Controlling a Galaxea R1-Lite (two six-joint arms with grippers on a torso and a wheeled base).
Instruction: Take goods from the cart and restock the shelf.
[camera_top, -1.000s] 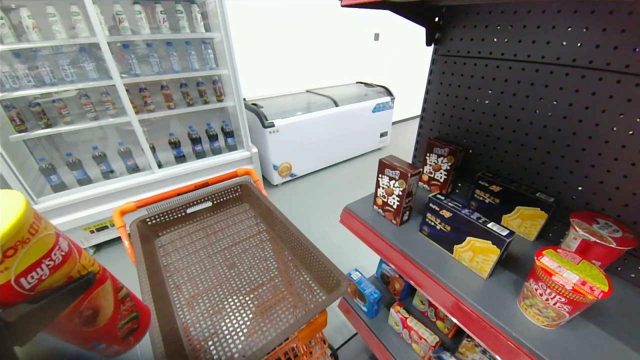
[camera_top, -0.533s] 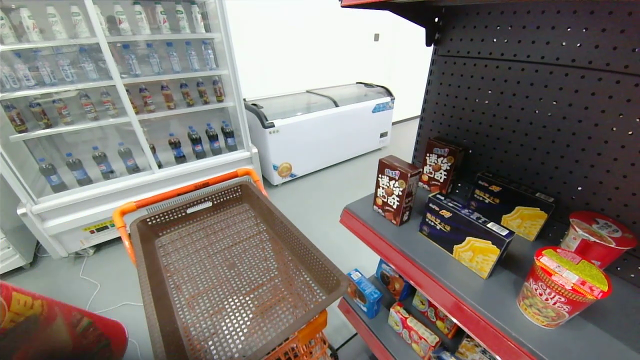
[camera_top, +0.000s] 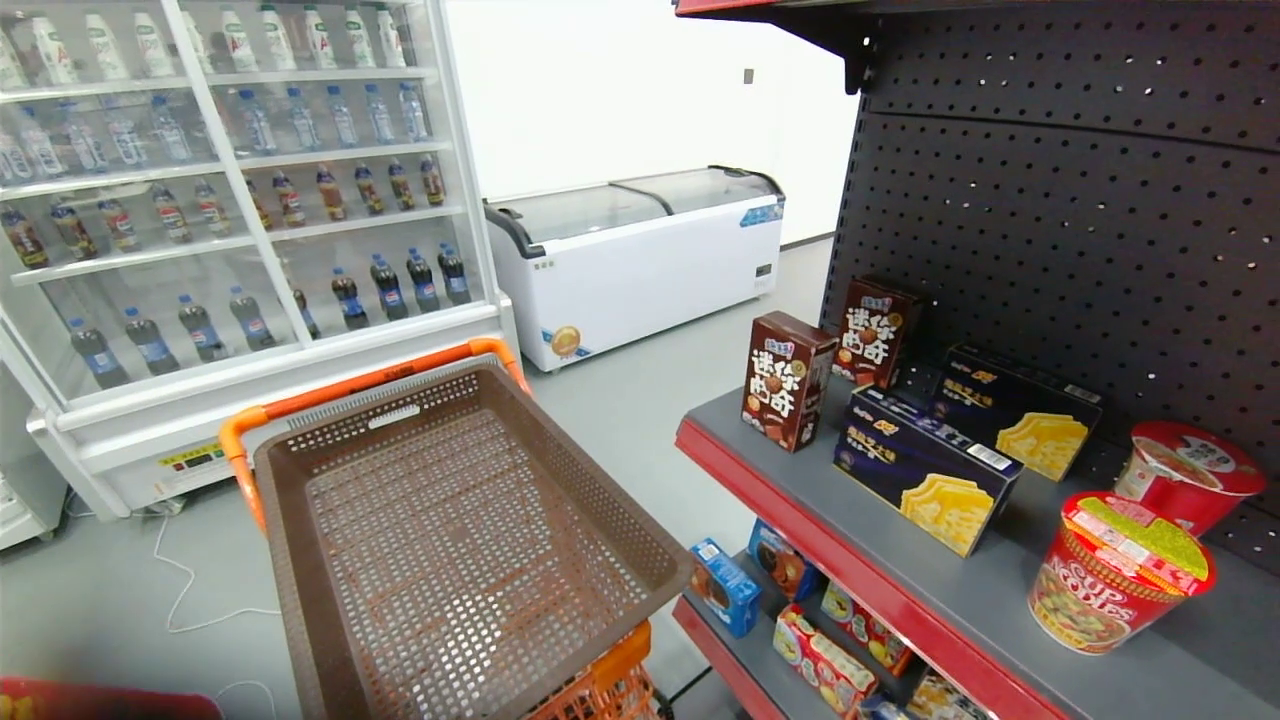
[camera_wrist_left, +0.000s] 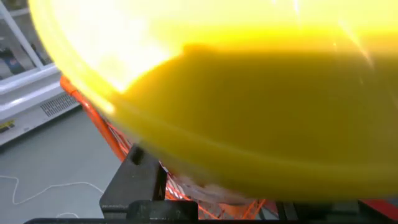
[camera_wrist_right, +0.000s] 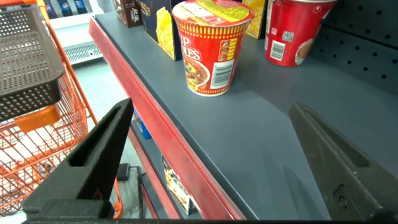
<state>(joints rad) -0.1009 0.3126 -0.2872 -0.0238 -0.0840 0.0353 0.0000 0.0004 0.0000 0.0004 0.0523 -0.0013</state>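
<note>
– So where does the stock stand in the restocking aisle?
– Low at the near left. The robot's left tool (camera_wrist_left: 186, 208) is clamped on a chip canister (camera_wrist_left: 217, 93), whose yellow lid sits right against the wrist camera. A red sliver of its body shows at the head view's near-left corner. The pads are hidden, so the grip is judged from the canister being held up in the air there.
– And the cart?
– The cart's brown basket (camera_top: 470, 378) stands near and centre, left of the shelf (camera_top: 900, 590). No goods show on its perforated floor, which suggests the canister is the last item out.
– Why is the other arm over the shelf?
– The right tool (camera_wrist_right: 217, 162), fingers spread wide and gripping nothing, hovers above the bare grey board near the noodle cups (camera_wrist_right: 211, 50). It is probably parked clear of the goods.
– What does the shelf hold?
– From far to near: two brown boxes (camera_top: 788, 380) upright, two dark boxes (camera_top: 930, 470) standing on their long edges, then the noodle cups upright. The bare board at the near right is the likely slot for the canister. Small packs (camera_top: 830, 660) fill the lower shelf.
</note>
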